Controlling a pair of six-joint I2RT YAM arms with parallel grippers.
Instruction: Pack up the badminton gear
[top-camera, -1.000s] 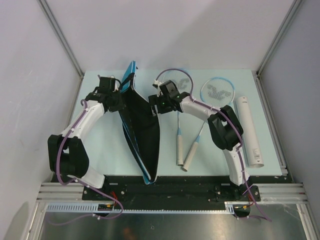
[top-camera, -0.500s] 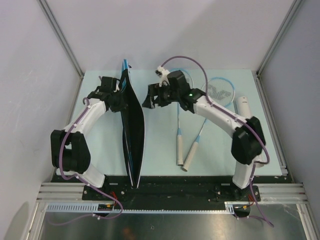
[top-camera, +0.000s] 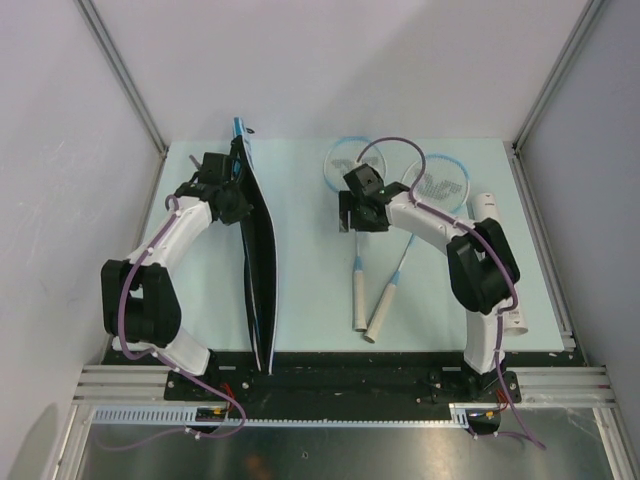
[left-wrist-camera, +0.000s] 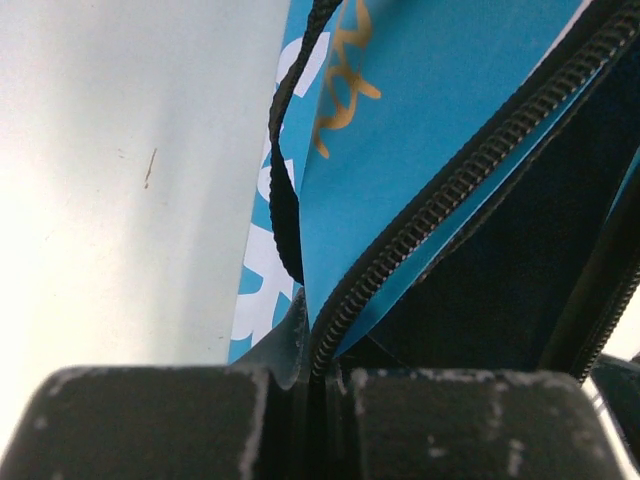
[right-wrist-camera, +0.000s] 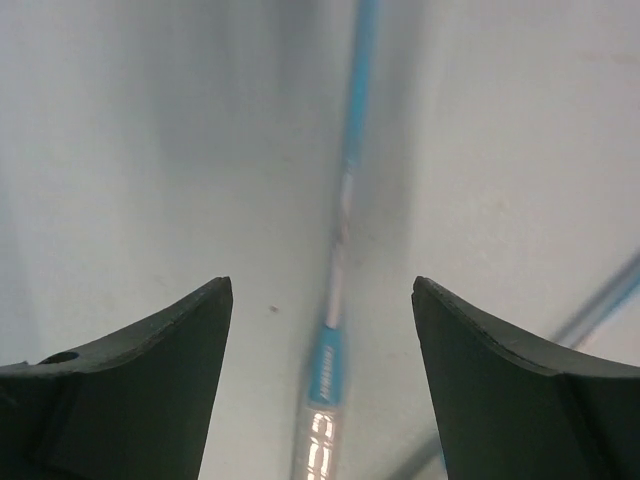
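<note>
One racket's shaft (right-wrist-camera: 347, 170) runs lengthwise between my right gripper's (right-wrist-camera: 322, 300) wide, empty fingers, handle (top-camera: 358, 300) pointing nearward; my left gripper (left-wrist-camera: 310, 380) pinches the racket bag's (top-camera: 262, 270) zippered edge, well apart leftward.

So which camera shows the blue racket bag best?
Top external: it shows the whole racket bag, seen edge-on from end to end. The left wrist view shows only blue fabric and the zipper pinched in the left gripper. The right wrist view misses it.

Robot lab cell: grey panel walls (top-camera: 330, 60), aluminium frame rail (top-camera: 120, 385).
</note>
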